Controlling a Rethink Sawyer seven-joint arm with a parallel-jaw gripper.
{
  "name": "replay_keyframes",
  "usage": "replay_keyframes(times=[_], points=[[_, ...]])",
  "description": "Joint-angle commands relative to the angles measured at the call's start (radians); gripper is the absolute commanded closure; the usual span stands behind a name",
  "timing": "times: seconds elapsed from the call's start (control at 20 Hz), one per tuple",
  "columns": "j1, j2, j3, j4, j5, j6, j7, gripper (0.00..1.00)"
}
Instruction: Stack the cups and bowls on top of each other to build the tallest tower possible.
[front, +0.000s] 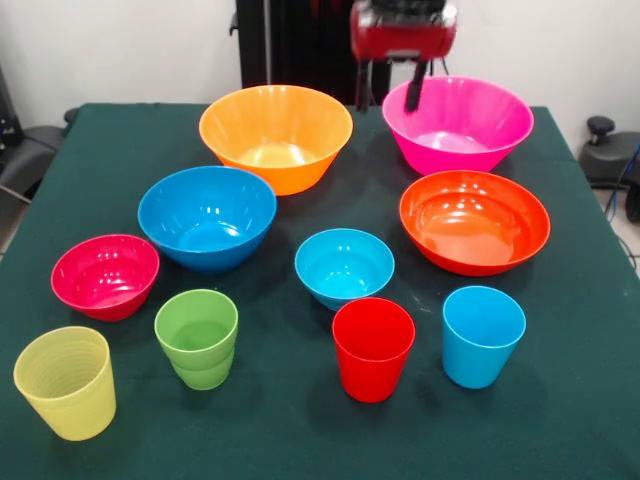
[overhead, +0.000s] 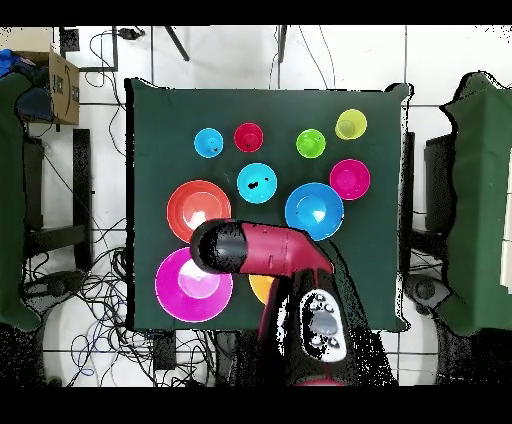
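All stand upright and apart on the green table (front: 570, 300); no tower shows. The back row holds the yellow-orange bowl (front: 275, 135) and pink bowl (front: 457, 122). In the middle sit the blue bowl (front: 207, 216), red-orange bowl (front: 474, 220), small light blue bowl (front: 344, 266) and magenta bowl (front: 105, 275). Along the front are the yellow cup (front: 66, 382), green cup (front: 197, 338), red cup (front: 373, 348) and light blue cup (front: 482, 335). My gripper (front: 387, 104) hangs open and empty between the two back bowls, by the pink bowl's rim. Overhead, the arm (overhead: 265, 250) hides most of the yellow-orange bowl (overhead: 258, 290).
Other green-covered tables stand at both sides of the table (overhead: 380, 290). A cardboard box (overhead: 62, 85) sits off one corner, and cables run across the floor around the table. Bare cloth shows along the table's side edges.
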Motion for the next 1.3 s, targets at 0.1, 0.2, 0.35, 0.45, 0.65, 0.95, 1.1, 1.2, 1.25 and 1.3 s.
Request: replay_keyframes(times=[0.1,0.2,0.35,0.45,0.65,0.95,1.1,1.2,1.25,1.3], points=[[-0.045,0.211,0.066,-0.147,-0.078,-0.083,0.036,0.00],[-0.047,0.240,0.060,-0.184,-0.079,-0.074,0.036,0.00],[-0.054,0.286,0.063,-0.242,-0.086,-0.067,0.017,0.00],[-0.059,0.316,0.067,-0.280,-0.070,-0.028,0.016,0.00],[-0.054,0.342,0.065,-0.350,-0.066,0.041,0.001,0.00],[-0.034,0.377,0.049,-0.439,-0.070,0.075,0.000,0.00],[-0.026,0.402,0.039,-0.489,-0.073,0.100,0.001,0.00],[-0.023,0.414,0.038,-0.527,-0.071,0.132,-0.005,0.00],[-0.022,0.417,0.038,-0.539,-0.072,0.143,-0.008,0.00],[-0.021,0.420,0.037,-0.550,-0.072,0.153,-0.010,0.00]])
